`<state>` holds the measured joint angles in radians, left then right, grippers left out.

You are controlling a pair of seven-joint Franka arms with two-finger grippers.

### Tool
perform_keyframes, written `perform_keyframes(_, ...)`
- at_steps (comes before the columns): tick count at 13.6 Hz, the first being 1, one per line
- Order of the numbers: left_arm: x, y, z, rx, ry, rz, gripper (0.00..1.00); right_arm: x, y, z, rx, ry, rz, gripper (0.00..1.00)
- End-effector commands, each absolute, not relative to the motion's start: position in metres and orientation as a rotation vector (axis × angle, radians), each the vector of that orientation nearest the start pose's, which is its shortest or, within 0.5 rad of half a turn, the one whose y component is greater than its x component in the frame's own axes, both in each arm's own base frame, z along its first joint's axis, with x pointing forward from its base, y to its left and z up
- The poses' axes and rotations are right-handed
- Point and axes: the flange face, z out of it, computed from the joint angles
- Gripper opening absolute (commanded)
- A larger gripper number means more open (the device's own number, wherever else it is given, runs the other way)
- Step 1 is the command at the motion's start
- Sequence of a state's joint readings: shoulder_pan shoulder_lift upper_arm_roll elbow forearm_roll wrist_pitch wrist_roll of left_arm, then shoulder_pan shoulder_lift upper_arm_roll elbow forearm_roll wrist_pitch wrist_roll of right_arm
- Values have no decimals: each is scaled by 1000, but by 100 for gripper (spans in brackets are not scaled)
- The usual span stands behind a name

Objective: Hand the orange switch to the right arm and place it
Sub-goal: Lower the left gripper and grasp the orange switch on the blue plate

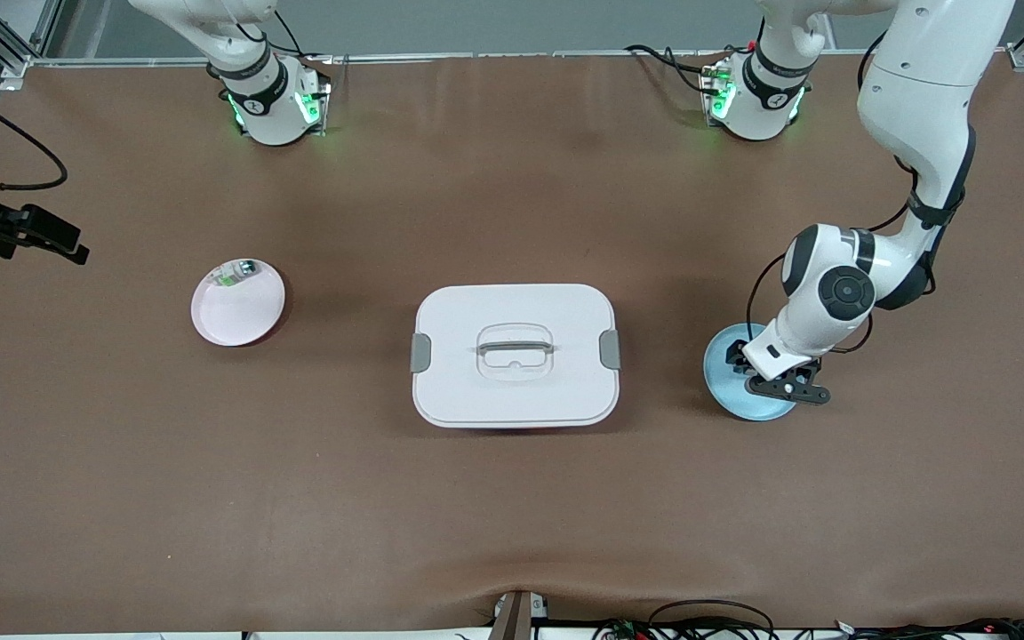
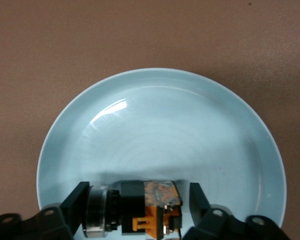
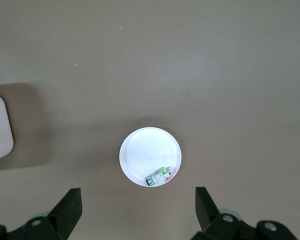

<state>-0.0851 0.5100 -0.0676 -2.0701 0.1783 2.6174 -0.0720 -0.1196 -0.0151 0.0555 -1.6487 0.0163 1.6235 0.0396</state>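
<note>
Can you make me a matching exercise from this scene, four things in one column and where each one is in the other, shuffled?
Things:
1. orange switch
2. whitish-green part
3. white lidded box
4. right gripper

Places:
A. on the pink plate
B. mid-table, between the two plates
C. on the blue plate, between the left gripper's jaws
D. high over the pink plate, jaws open

Pairs: 1-C, 2-A, 3-B, 4-D

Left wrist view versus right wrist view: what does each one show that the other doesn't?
Only the left wrist view shows the pale blue round plate and the small black switch with orange face, lying on it between the left gripper fingers. Only the right wrist view shows the white round plate holding a small whitish-green part, under the open right gripper. Both show the brown table.
</note>
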Motion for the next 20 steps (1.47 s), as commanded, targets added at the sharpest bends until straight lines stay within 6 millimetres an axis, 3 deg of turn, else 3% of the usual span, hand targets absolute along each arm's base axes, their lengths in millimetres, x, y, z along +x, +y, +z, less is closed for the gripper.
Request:
perform_keyframes(1, 587, -93, 184, -3056, 363, -92, 63, 549, -33, 603, -3118, 158, -7, 100)
perform_keyframes(3, 587, -93, 185, -3058, 351, -95, 38, 550, -33, 595, -3118, 158, -5, 100)
perform_keyframes(5, 588, -93, 187, -3059, 342, -100, 28, 549, -33, 591, -3118, 159, 0, 100)
perform_keyframes(8, 590, -94, 195, -3071, 255, -124, 28, 549, -32, 591, -3117, 161, 2, 100)
perform_keyframes(12, 593, -94, 221, -3087, -21, -145, 28, 548, -30, 579, -3043, 190, 24, 100)
perform_keyframes(14, 592, -96, 235, -3080, -77, -126, 28, 548, -30, 575, -3045, 190, 28, 100)
perform_keyframes(16, 592, -98, 257, -3095, -162, -111, 28, 547, -29, 566, -3043, 198, 38, 100)
perform_keyframes(20, 598, -104, 317, -3142, -574, -16, 28, 547, -27, 564, -3043, 201, 41, 100)
